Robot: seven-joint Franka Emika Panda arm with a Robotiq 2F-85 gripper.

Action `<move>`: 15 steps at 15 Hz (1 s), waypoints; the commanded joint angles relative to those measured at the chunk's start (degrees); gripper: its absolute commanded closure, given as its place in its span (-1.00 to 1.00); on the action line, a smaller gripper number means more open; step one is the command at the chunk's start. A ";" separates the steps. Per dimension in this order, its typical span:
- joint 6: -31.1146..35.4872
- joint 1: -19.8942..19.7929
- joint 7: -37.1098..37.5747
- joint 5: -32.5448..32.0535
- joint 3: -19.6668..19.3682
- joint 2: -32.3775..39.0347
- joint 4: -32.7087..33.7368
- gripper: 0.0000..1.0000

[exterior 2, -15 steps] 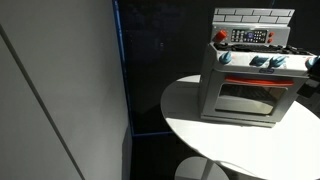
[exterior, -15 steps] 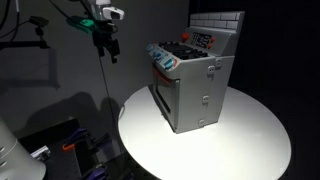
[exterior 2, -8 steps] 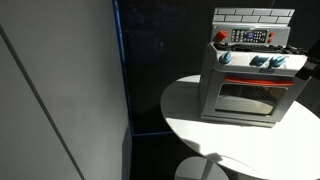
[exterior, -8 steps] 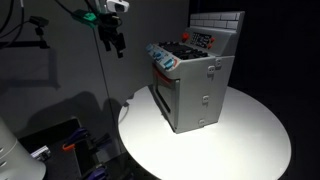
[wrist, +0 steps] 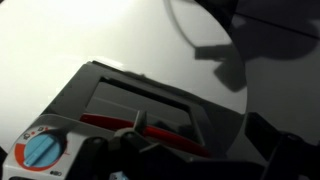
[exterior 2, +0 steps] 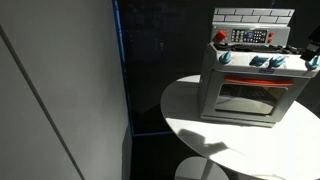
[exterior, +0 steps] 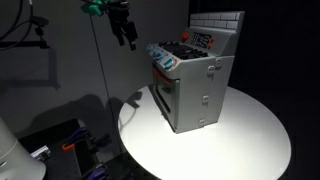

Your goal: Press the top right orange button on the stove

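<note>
One boxy grey stove (exterior: 190,85), tile-patterned back, round white table (exterior: 235,145), fingers (exterior: 129,41) aloft, spread wide.

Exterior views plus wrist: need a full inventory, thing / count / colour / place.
table: 1, white, round, centre of the scene
toy stove: 1, grey with a tile-patterned back panel, standing on the table
knobs: several, blue, along the stove's front edge; exact count unclear
orange-red button: 1 clearly seen, at a rear corner of the cooktop; others too small to tell
oven door handle: 1, red, across the top of the oven door
partition: 1, grey, beside the table
gripper: 1, dark, in the air beside the stove, not touching it; open
</note>
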 commanded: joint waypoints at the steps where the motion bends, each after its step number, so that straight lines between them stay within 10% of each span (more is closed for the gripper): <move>1: -1.88 -2.72 4.80 -4.81 1.10 1.50 3.93 -1.00; 15: 0.10 -8.71 18.78 -16.73 0.78 9.46 13.43 -1.00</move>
